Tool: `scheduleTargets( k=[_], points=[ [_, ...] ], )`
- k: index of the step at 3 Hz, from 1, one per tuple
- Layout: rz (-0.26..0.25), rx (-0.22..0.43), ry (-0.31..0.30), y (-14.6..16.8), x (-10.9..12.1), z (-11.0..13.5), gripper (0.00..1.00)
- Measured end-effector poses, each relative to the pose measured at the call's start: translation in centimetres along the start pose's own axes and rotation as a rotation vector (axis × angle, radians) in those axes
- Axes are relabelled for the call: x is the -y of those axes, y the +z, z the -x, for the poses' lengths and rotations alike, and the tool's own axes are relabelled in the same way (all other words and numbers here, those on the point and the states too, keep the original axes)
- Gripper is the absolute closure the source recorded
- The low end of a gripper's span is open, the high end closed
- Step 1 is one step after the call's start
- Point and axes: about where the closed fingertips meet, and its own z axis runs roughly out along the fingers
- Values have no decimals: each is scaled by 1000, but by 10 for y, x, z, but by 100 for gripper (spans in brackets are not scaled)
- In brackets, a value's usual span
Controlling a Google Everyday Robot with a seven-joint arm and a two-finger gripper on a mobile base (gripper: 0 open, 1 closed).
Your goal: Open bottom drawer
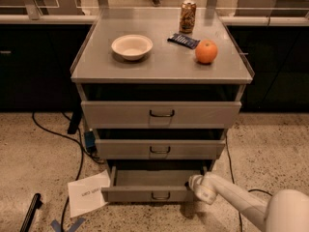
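The gripper (194, 182) sits low at the right end of the bottom drawer (145, 193), pressed in close against the corner where the drawer's front meets its side. Whether it is open or closed cannot be told from here; its tip is lost against the grey metal. Behind it, the pale arm (241, 202) slants up from the floor towards the lower right, where the robot's rounded white body (289, 212) fills the corner.

The bottom drawer stands partly out of the cabinet, its shallow grey tray (154, 177) showing in front of the shadowed opening. Its small dark wire handle (160, 195) sits at the centre of the front, apart from the gripper and to its left.

Above, the middle drawer (160, 150) and the top drawer (161, 114) each stand slightly forward, with dark gaps over them.

On the cabinet top (159, 66), a cream bowl (132, 46) sits at the left. A can (187, 16) stands upright at the back, a dark packet (183, 40) lies just in front of it, and an orange (206, 51) rests near the right edge, just beside the packet.

On the speckled floor (270, 149), a sheet of paper (88, 193) lies by the drawer's left corner. Black cables (72, 139) trail along the cabinet's left side, and a black bar-shaped object (30, 211) lies at the lower left.
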Motion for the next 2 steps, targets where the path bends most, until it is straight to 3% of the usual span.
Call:
scheduleTargets(
  k=[1,2],
  points=[
    [-11,-20,-3,0,3,-7,100],
    [-6,-84,33,-1,7,-43,100]
  ],
)
